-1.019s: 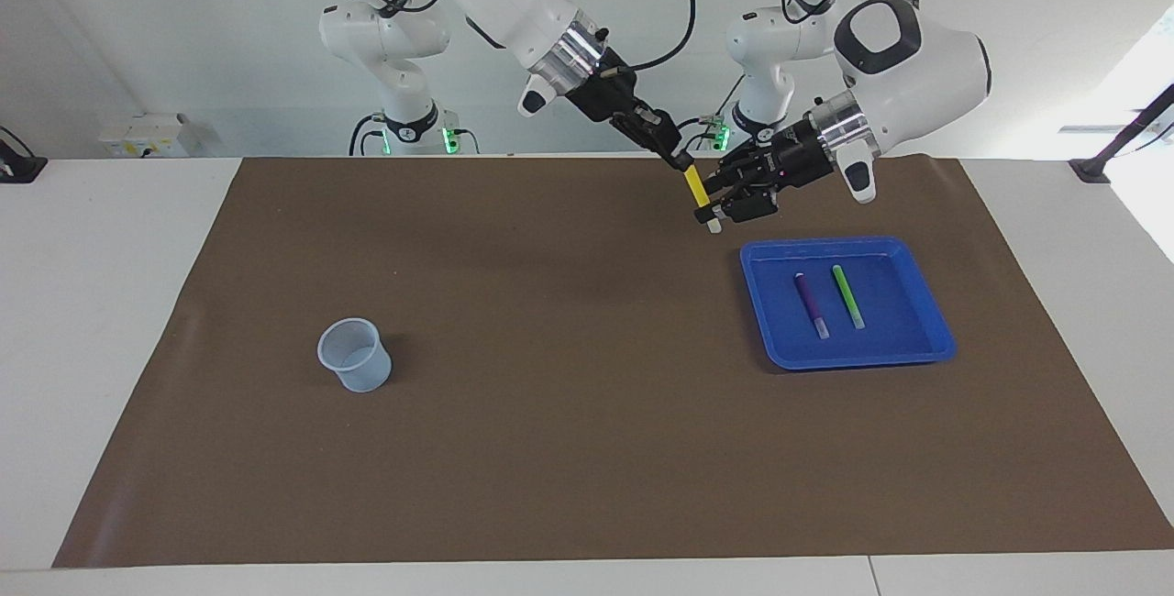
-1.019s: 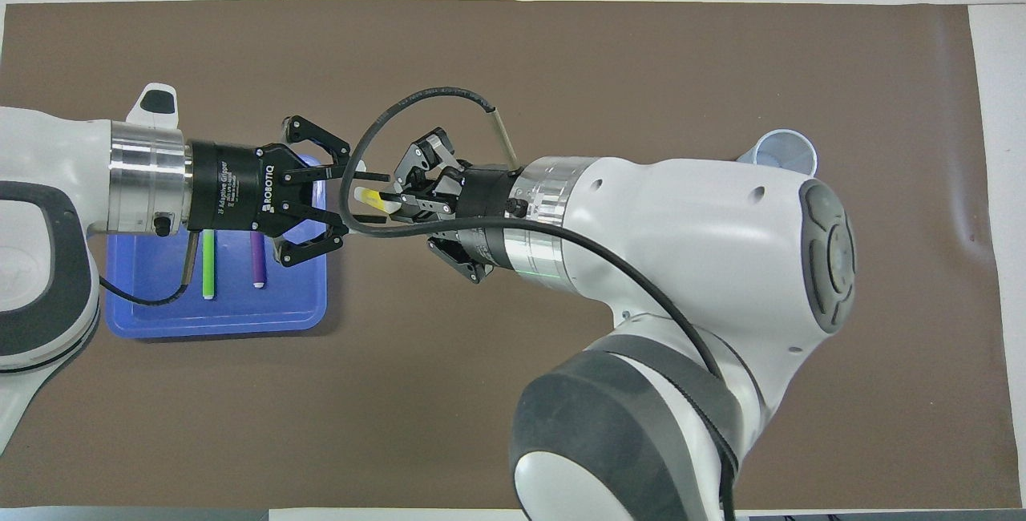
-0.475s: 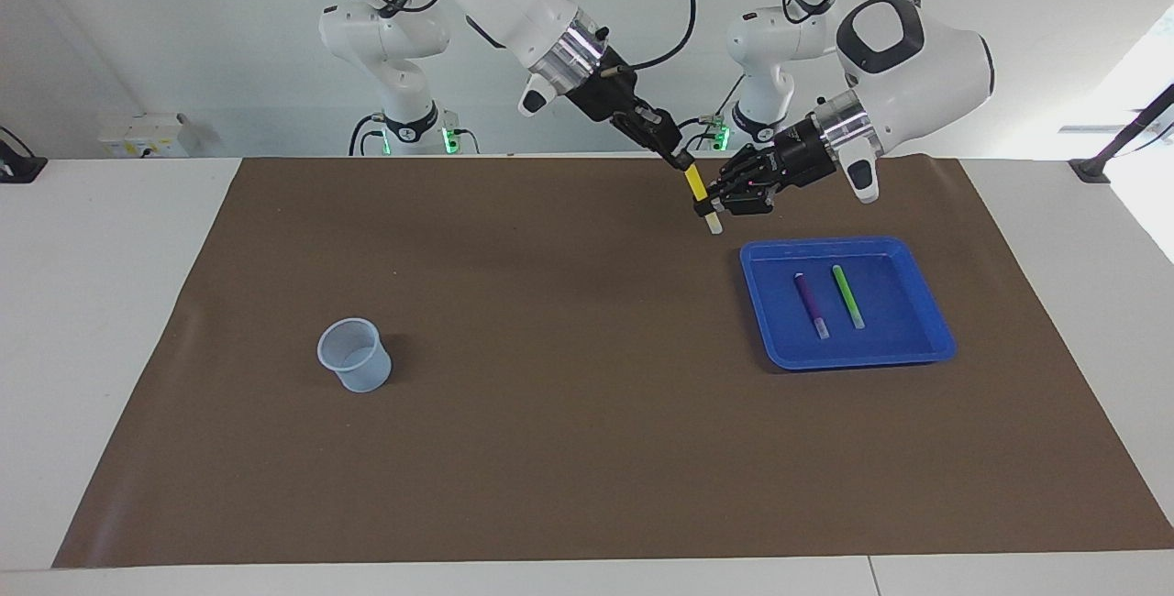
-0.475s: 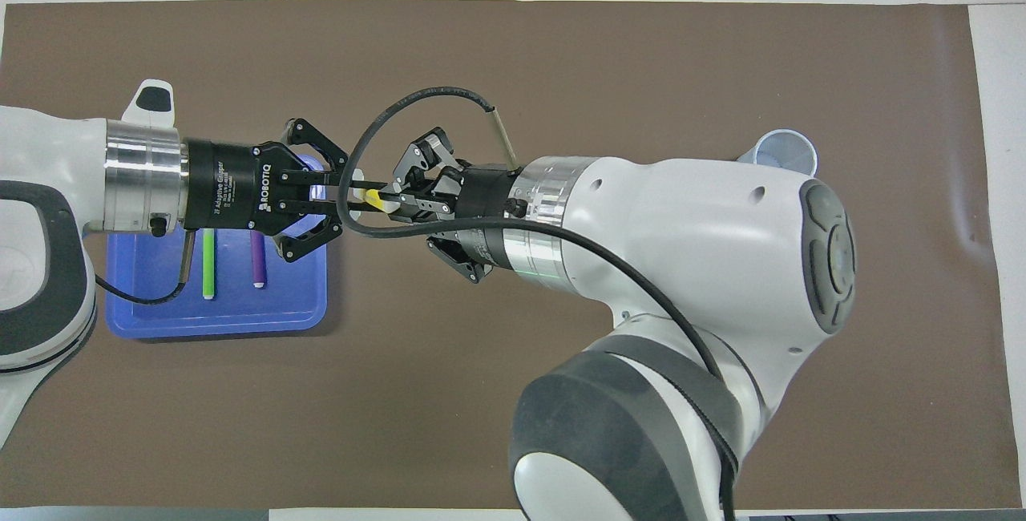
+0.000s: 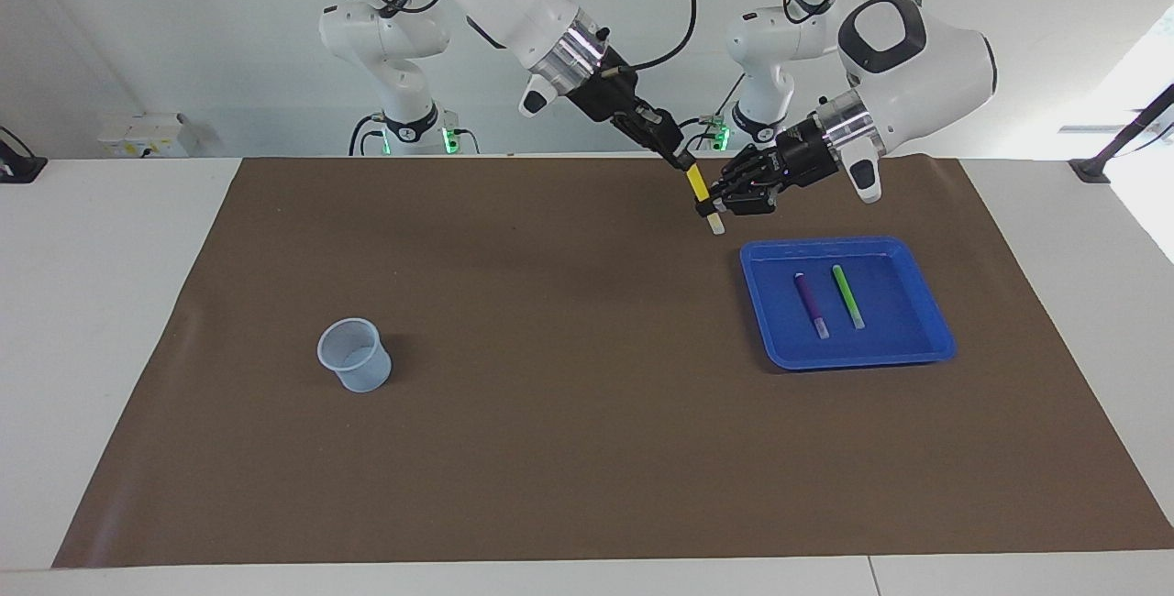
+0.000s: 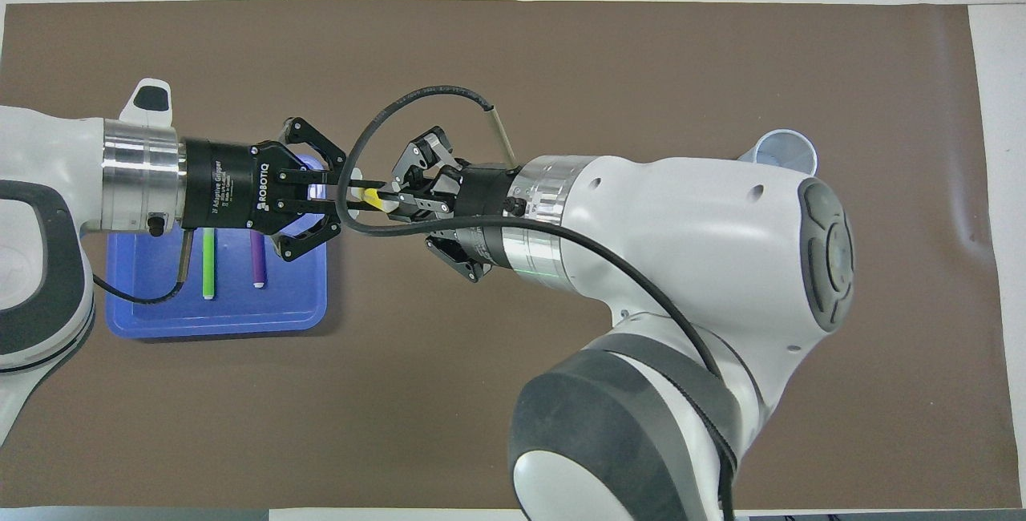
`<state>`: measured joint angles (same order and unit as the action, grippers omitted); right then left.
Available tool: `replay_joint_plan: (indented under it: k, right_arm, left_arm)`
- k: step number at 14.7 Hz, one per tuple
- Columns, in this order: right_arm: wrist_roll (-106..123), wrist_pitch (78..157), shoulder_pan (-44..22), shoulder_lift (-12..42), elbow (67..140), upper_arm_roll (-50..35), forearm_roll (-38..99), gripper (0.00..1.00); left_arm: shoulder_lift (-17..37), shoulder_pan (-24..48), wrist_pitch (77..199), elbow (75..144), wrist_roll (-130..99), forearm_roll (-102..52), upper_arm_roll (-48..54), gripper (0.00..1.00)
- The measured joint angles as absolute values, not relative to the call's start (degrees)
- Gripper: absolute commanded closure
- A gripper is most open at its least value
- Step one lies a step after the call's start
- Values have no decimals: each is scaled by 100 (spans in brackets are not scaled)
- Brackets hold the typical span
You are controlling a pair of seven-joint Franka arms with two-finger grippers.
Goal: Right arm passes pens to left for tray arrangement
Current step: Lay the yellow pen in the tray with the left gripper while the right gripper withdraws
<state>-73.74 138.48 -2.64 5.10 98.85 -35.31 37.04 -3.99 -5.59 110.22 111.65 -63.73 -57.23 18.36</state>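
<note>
Brown paper (image 5: 550, 449) covered the table, and a small clear cup (image 5: 354, 367) stood on it toward the right arm's end. Above the paper, the right gripper (image 5: 683, 159) held the yellow pen (image 5: 698, 189) by its upper end, with the fingers closed on it, and the pen hung almost upright with its pale cap down. The left gripper (image 5: 711, 204) met it there and its fingers were closed on the lower part of the same pen, so both grippers had hold of it. Toward the left arm's end lay the blue tray (image 5: 931, 344). In it the purple pen (image 5: 810, 303) and the green pen (image 5: 847, 295) lay side by side, a little apart.
</note>
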Motion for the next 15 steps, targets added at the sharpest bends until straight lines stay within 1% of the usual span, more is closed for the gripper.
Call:
replay_joint_plan:
  k: [4,8,12,15]
  right_arm:
    - [-7366,13805,-261,509,9887,-3480,3451,0]
    - [-7010,13648,-255,457,9890,-3101,3068,0]
    - [-5628,12752,-235,314,9927,-2376,2800,0]
    - [-4637,12239,-211,212,10059,-1868,2076,0]
  left_arm:
    - [-399,-642,11022,11132,-6353,-5723,1827,100]
    - [-399,-837,11026,11134,-5929,-5618,1817,100]
    - [-397,-1255,10875,11151,-5021,-4680,1798,100]
    - [-374,-1725,10520,11210,-3891,-3821,1783,100]
